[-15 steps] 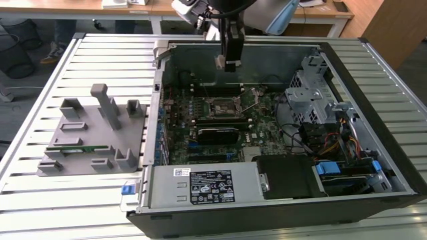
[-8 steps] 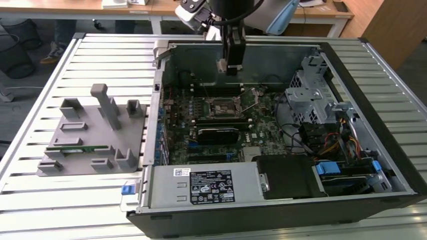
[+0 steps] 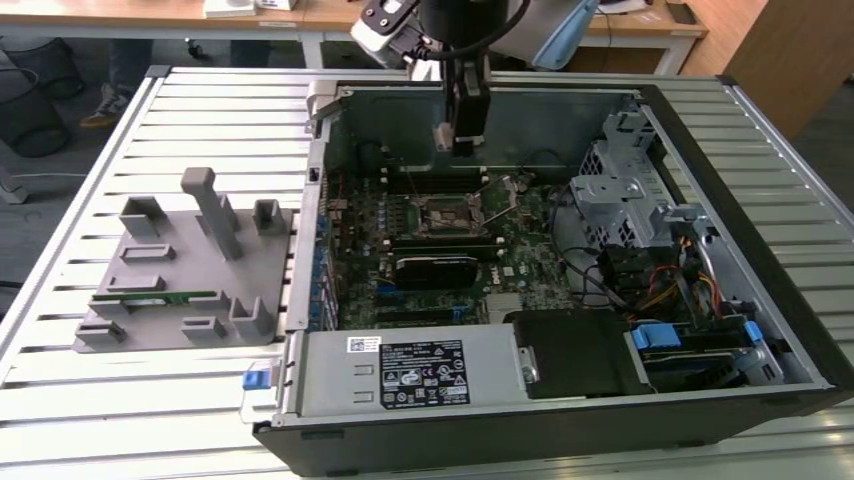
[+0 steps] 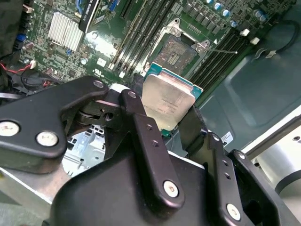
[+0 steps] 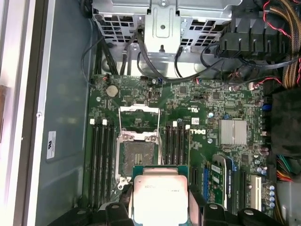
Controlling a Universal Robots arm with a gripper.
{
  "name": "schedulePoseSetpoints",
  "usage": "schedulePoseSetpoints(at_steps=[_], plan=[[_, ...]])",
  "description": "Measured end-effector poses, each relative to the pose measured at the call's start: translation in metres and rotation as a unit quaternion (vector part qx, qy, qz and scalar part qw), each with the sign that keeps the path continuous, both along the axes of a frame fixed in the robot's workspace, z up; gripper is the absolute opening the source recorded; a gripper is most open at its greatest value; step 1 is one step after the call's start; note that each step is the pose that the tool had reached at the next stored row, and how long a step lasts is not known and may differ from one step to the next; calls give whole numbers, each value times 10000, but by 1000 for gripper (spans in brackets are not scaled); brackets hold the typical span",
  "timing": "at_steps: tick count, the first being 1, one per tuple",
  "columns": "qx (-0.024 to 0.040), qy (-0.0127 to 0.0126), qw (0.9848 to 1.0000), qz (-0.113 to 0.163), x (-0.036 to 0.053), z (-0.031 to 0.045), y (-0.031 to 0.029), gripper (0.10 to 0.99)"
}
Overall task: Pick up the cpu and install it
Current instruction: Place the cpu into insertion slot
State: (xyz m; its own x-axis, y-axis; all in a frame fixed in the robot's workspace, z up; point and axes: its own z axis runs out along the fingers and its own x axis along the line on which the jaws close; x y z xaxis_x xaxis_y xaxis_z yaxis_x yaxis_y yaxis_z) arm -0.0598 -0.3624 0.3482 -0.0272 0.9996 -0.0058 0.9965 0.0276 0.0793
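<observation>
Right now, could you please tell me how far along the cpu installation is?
Done: the cpu is picked up, clamped in the hand. In hand: it hangs over the motherboard inside the open case, near the socket. Left: the socket, its frame swung open, holds no chip yet.

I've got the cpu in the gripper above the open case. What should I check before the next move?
1. Grip on the cpu: ok. The gripper is shut on two opposite edges in both wrist views.
2. Socket open: ok. Its metal frame is swung up.
3. Socket free of loose things: ok. Nothing lies in it.
4. Cpu lined up over socket: cannot tell. It hangs near it, above the board.
5. Corner marks matched: cannot tell.
</observation>
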Motion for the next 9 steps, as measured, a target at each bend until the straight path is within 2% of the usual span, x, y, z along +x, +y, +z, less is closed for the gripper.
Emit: schedulePoseSetpoints(at_steps=[9], plan=[[1, 0, 10000, 0, 1, -44, 0, 545]])
